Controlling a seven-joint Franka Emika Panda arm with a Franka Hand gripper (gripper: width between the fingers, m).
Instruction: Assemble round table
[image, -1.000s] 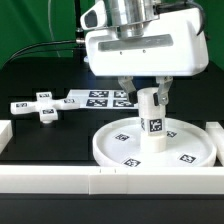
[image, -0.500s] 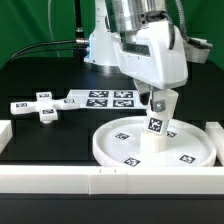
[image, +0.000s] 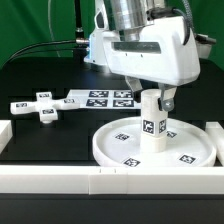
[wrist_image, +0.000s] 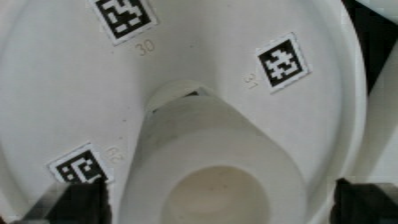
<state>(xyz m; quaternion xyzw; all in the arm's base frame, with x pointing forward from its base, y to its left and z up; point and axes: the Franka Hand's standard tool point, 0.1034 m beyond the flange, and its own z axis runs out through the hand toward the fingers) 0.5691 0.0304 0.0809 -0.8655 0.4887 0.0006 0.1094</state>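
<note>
The large rimmed round disc (image: 105, 150) lies flat at the front right of the exterior view. The short thick cylinder post (image: 152, 130) stands upright at its centre, tag facing the camera. My gripper (image: 153, 103) comes down from above with a finger on each side of the post's top, wide open. In the wrist view the post (wrist_image: 222, 170) fills the space between the two dark fingers (wrist_image: 68, 205), with the disc (wrist_image: 107, 90) and its tags beneath. The small cross-shaped piece (image: 42, 106) lies loose on the black table at the exterior view's left.
The marker board (image: 105, 97) lies behind the disc, between it and the cross-shaped piece. A long white border bar (image: 60, 180) runs along the front edge, with short bars at the left (image: 5, 130) and right (image: 215, 130) ends.
The gripper has turned about its vertical axis over the post. The post leaned half a second ago and now stands upright, its tag shifted slightly to the left.
</note>
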